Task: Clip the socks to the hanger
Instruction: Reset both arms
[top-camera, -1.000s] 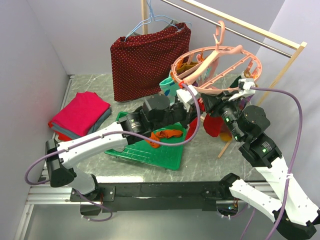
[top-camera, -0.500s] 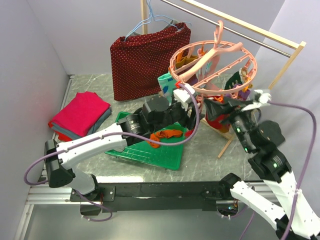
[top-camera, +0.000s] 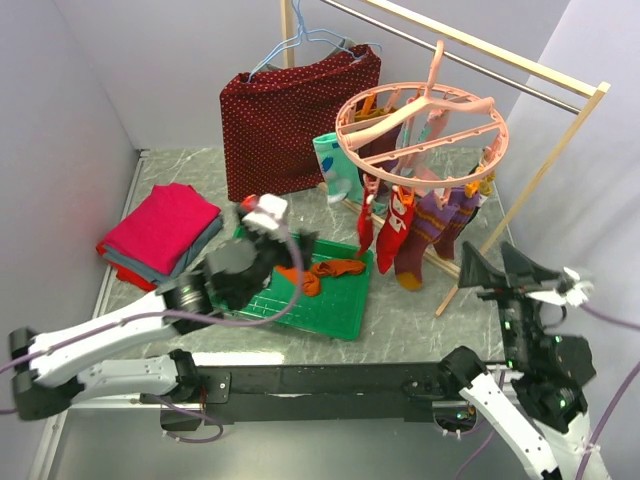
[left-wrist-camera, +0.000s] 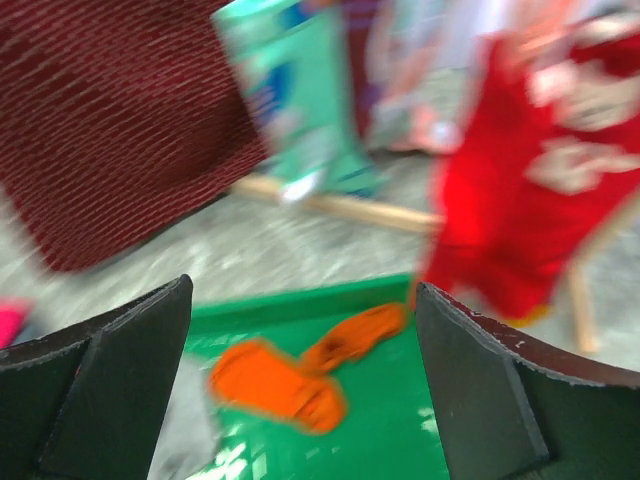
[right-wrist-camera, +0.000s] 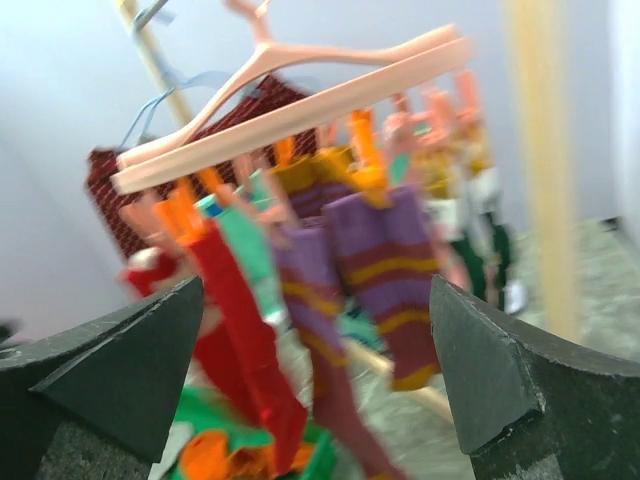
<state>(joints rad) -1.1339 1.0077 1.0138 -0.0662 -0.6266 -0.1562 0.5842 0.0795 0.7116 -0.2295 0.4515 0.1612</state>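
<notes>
The salmon-pink hanger (top-camera: 420, 130) hangs by its hook from the rail. Red socks with white marks (top-camera: 392, 225), purple-orange striped socks (top-camera: 438, 222) and others dangle from its pegs. An orange sock (top-camera: 335, 268) lies on the green tray (top-camera: 345, 310). My left gripper (top-camera: 296, 243) hovers over the tray's left part, open and empty. In its wrist view, the left gripper (left-wrist-camera: 300, 390) frames the orange sock (left-wrist-camera: 290, 375). My right gripper (top-camera: 500, 268) is open and empty, to the right of the hanging socks and nearer than them. Its wrist view, the right gripper (right-wrist-camera: 320, 380), faces the striped socks (right-wrist-camera: 390, 260) and hanger (right-wrist-camera: 300, 80).
A dark-red dotted cloth (top-camera: 290, 120) hangs on a light-blue wire hanger at the back. A folded pink-red stack (top-camera: 160, 230) lies at the left. The wooden rack's slanted leg (top-camera: 500, 215) stands between the socks and my right gripper.
Both grippers have opened and pulled back from the hanger to either side. The hanger has swung back level, with the red sock left hanging on it.
</notes>
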